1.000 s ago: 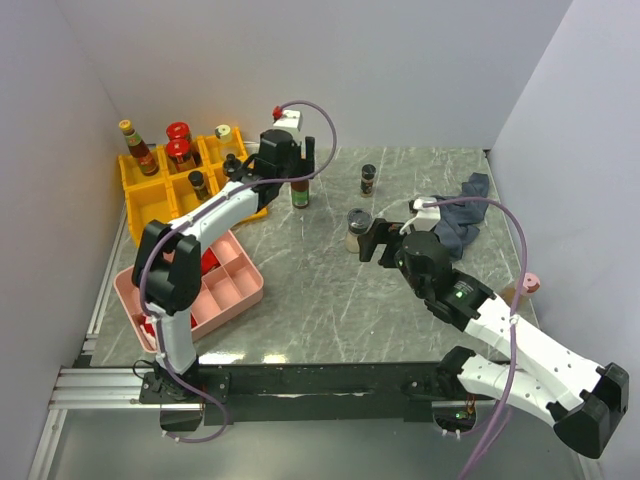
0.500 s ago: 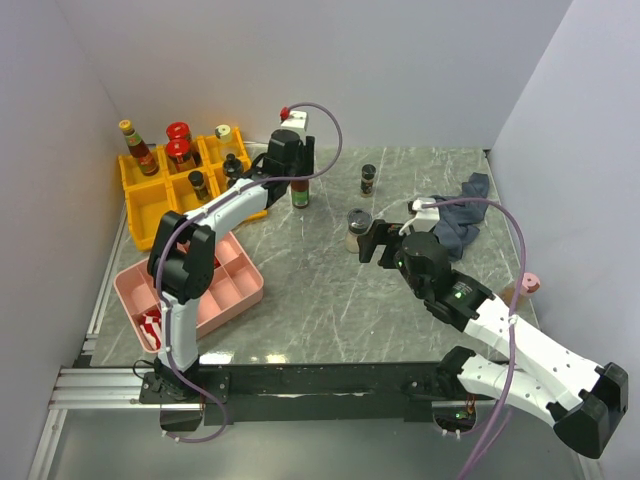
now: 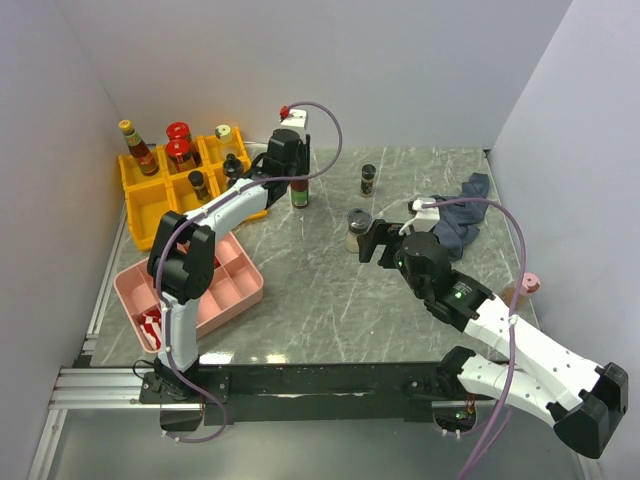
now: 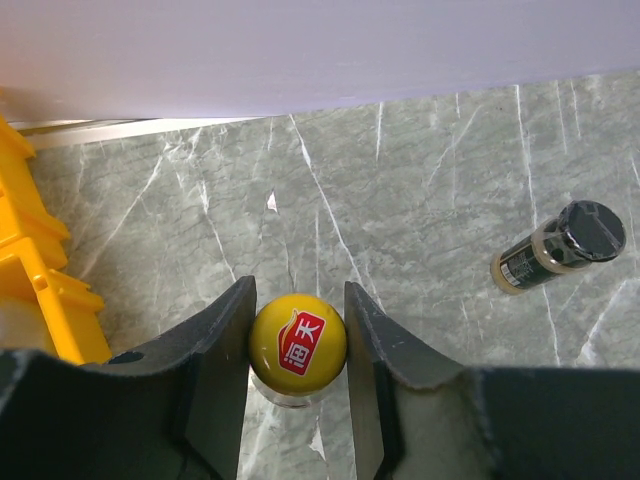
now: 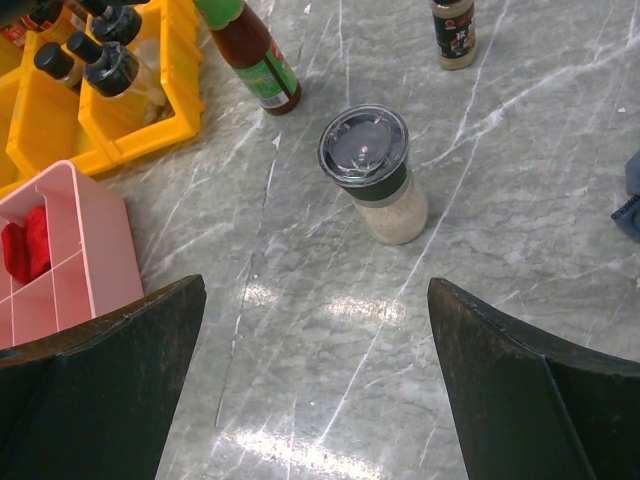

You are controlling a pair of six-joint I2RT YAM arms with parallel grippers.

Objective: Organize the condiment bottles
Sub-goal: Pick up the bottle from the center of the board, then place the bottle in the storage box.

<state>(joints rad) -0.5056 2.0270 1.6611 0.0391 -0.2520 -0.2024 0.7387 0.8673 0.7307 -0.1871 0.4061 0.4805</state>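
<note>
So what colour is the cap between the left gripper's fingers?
The cap is yellow with a red mark; left wrist view.

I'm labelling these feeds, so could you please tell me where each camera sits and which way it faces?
Top external: above and behind, looking down on the table; left arm and right arm show whole.
Left wrist: on the left arm, looking down past its fingers shut on a yellow-capped bottle.
Right wrist: on the right arm, looking down between its open fingers at a shaker.
Shared: all three show the bottle and a spice jar.
</note>
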